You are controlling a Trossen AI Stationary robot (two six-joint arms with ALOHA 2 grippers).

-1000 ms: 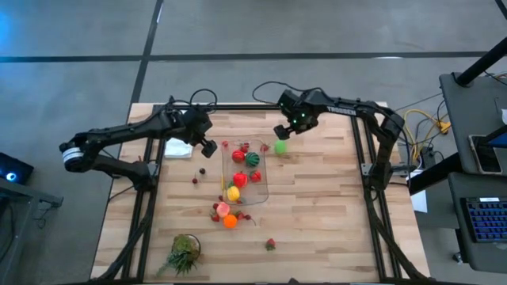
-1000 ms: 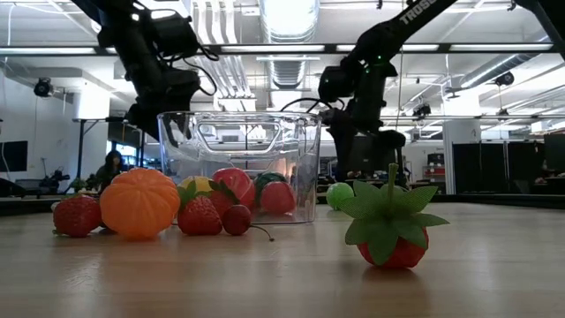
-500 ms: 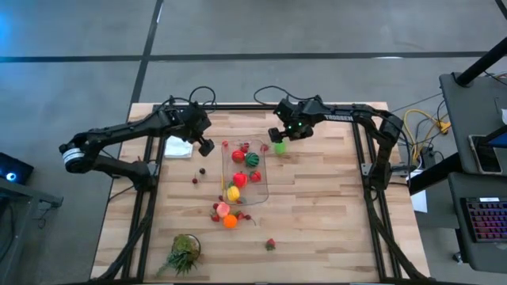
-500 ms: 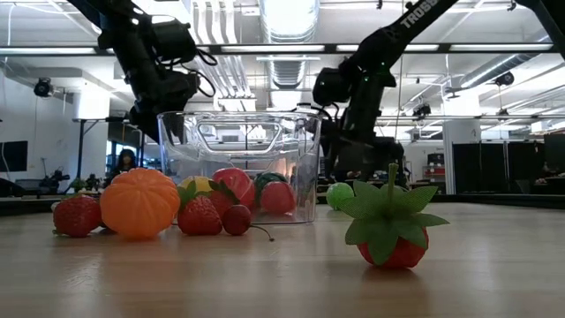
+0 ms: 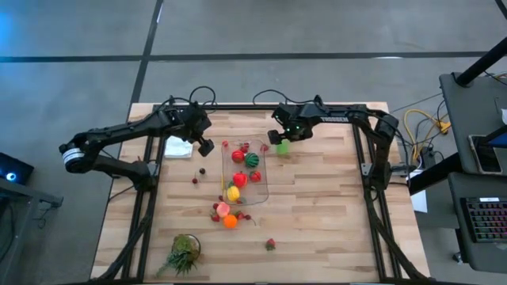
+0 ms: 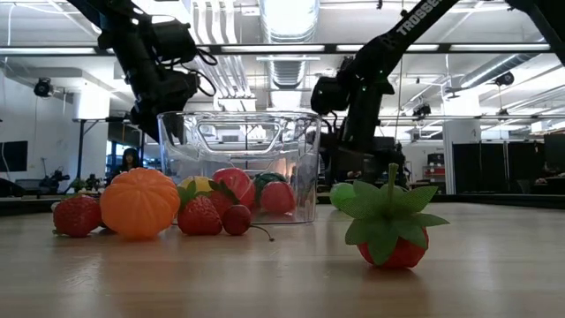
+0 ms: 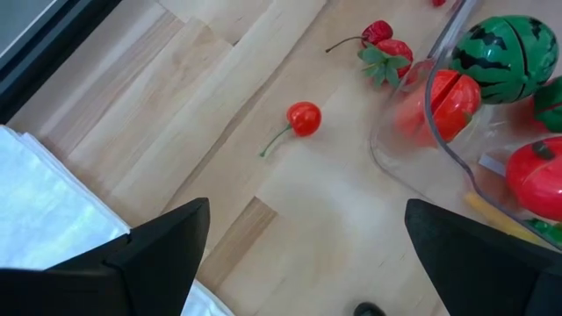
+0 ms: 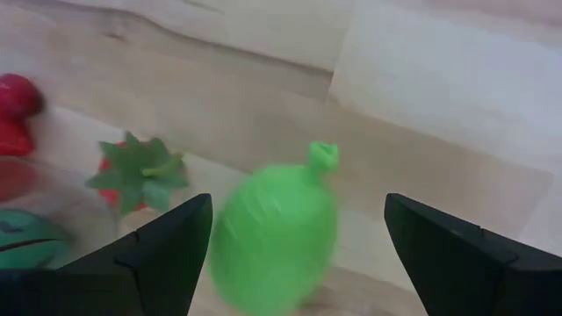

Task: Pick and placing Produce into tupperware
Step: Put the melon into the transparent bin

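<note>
The clear tupperware [image 5: 246, 171] stands mid-table and holds red, yellow and watermelon-green produce [image 5: 252, 158]. A light green piece [image 5: 281, 147] lies on the wood just off its far right corner. My right gripper [image 5: 283, 138] hangs open over this piece, pointing down; in the right wrist view its fingers stand on either side of the green piece [image 8: 274, 237] without touching it. My left gripper [image 5: 207, 146] hovers open off the container's far left corner, above a red cherry [image 7: 304, 118] on the wood. An orange [image 6: 139, 203] and strawberries lie by the near end.
White paper [image 5: 179, 147] lies under the left arm. A leafy tuft [image 5: 184, 253] sits at the near left, and a lone strawberry [image 5: 270, 245] at the near middle. Loose produce [image 5: 226, 215] crowds the container's near end. Bare wood spreads to the right.
My right gripper has come down and drawn toward the green piece, rolling about its own axis, and stays open. The green piece and the container have not moved.
</note>
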